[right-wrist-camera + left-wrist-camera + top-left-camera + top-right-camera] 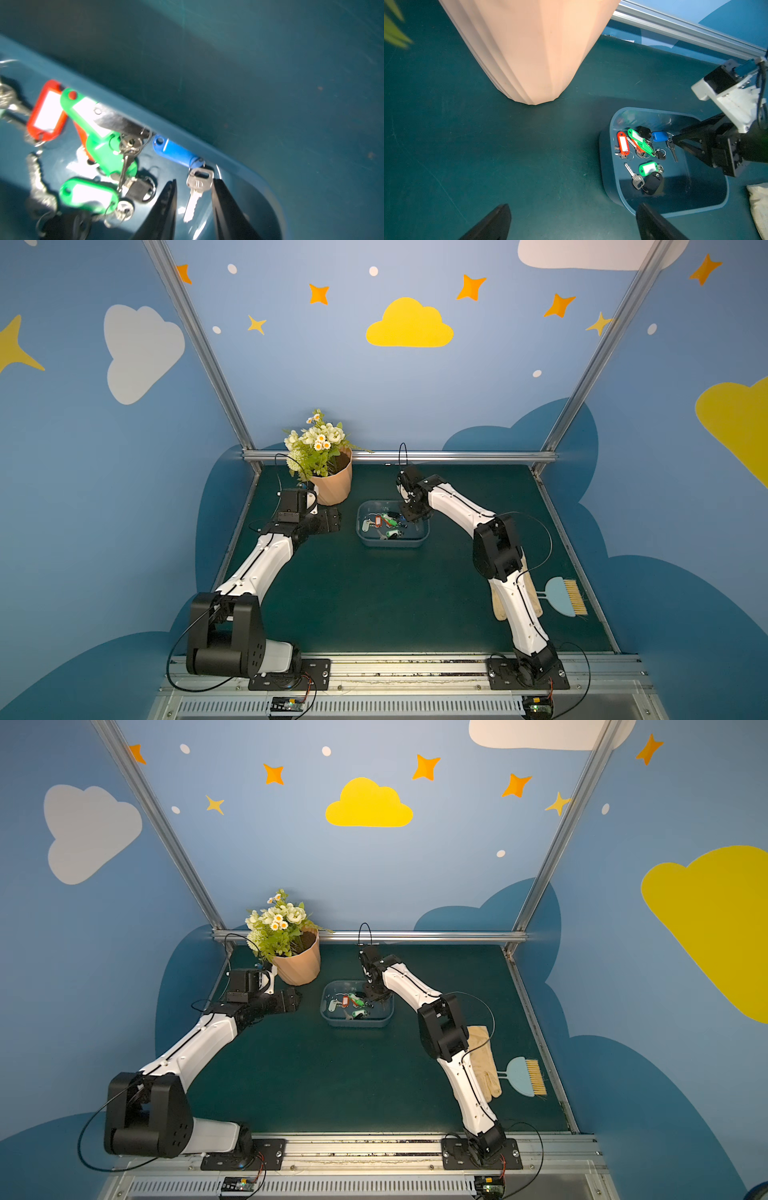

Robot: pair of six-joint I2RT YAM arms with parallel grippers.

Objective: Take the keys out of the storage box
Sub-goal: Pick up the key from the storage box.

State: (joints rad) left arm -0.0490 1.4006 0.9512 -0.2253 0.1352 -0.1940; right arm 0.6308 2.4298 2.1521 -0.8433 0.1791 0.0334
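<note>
Over on the left, the left gripper [326, 524] hovers low over the table, jaws spread wide with nothing between them. The peach flowerpot [332, 485] stands just beside it, and the storage box [392, 546] sits a little beyond its fingertips, not touching them. All the keys [386, 522] lie inside that box, bunched on its floor towards the wall nearest the pot: red and green tags [623, 143], black fobs, loose silver blades. Now the right gripper [195, 180] dips down into the box, jaws only narrowly parted. A silver key [198, 184] on the ring of a blue tag [176, 152] lies flat between the two fingers, one finger right against its head, not pinched. The rest of the bunch lies just beside that gripper, on the side facing the left arm. Well to the right of it, by the right arm's forearm, lie a cream glove [482, 1052] and a small brush [565, 597].
</note>
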